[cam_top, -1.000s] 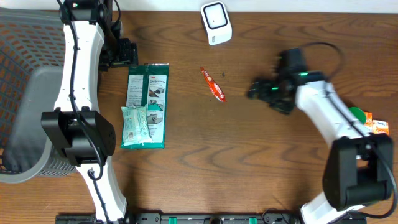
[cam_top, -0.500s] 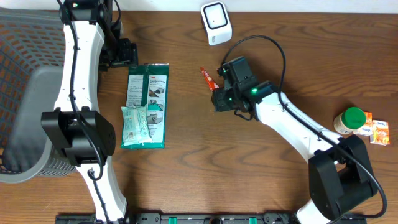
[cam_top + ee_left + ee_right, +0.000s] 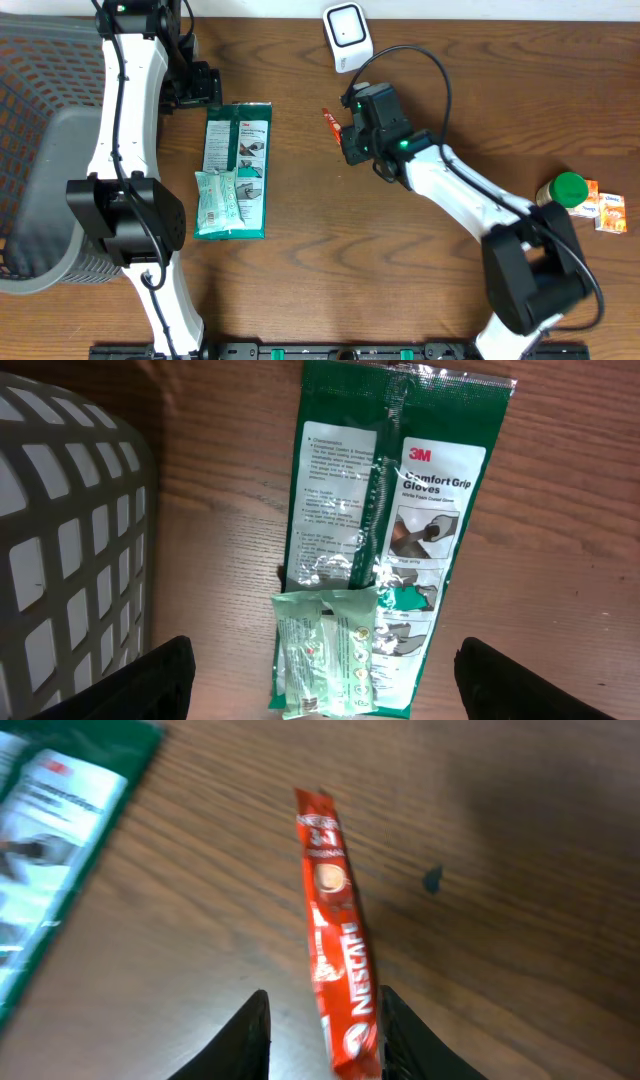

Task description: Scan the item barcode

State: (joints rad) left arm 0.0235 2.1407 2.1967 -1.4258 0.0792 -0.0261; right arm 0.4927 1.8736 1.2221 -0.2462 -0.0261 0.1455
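The dark wooden table [image 3: 420, 290] carries a green glove pack [image 3: 240, 140], with a smaller pale-green packet [image 3: 218, 205] lying across its lower end. A red Nescafé stick [image 3: 335, 920] lies flat near the middle. A white scanner [image 3: 347, 35] sits by the far edge, and a green-lidded jar [image 3: 562, 192] stands beside what look like small orange boxes [image 3: 606, 208] at the right.

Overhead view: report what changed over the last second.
The right gripper swung leftward from the table's right side to the red Nescafé stick sachet and narrowed its jaws above the near end. Wood shows beside one finger, so there is no firm grip yet. The sachet has not moved. The left gripper, green glove pack, pale green packet and white scanner stayed put.
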